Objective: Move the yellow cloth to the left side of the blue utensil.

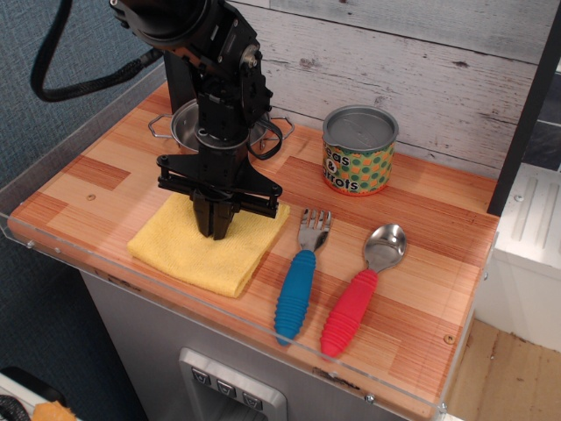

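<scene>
I am counting the things on the wooden counter (421, 263): one yellow cloth (197, 250), one blue utensil (298, 276), one red-handled spoon (358, 294), one steel pot (186, 123) and one can (359, 151). The blue utensil is a fork with a metal head and a ribbed handle, and it is lying with the head pointing to 12 o'clock. The spoon is lying just beside it at 3 o'clock, in nearly the same direction, and the two are not touching.

The can is standing upright at 1 o'clock from the fork, near the white plank wall (394, 61). Its label is showing green and orange dots, and I am reading on it only the letters "eas &" and "rrots", because the beginning of each word is turning out of sight.

My arm is coming down from 11 o'clock and is standing almost vertical, with my gripper (216, 230) pointing straight down onto the cloth. My fingers are pressed close together at the tips, and they are resting on the yellow cloth near its middle. The pot is partly hidden behind my arm at 12 o'clock.

The yellow cloth is lying flat at 9 o'clock from the blue utensil, just beside it, with its right corner near the fork's head
</scene>
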Motion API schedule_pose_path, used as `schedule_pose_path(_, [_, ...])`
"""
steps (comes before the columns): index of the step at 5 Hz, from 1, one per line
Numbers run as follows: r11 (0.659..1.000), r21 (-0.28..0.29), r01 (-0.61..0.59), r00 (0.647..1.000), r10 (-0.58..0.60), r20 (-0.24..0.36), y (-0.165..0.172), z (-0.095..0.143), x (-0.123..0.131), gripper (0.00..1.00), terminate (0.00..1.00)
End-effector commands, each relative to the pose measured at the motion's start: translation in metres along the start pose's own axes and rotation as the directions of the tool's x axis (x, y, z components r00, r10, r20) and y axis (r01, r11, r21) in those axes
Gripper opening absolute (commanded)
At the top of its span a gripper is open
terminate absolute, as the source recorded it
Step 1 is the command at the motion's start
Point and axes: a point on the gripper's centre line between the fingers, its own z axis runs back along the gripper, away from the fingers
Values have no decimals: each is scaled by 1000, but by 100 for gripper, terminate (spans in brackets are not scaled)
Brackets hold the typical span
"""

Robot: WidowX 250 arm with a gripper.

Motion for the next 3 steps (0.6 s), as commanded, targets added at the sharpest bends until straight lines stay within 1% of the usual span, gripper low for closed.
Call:
schedule_pose_path(1, [1000, -5, -4, 999, 4, 35, 5, 12, 2, 0, 0])
schedule_pose_path(2, [1000, 1, -18, 999, 18, 43, 11, 16, 4, 100, 0])
schedule_pose_path(3, [1000, 1, -16, 998, 15, 57, 14, 23, 6, 100, 0])
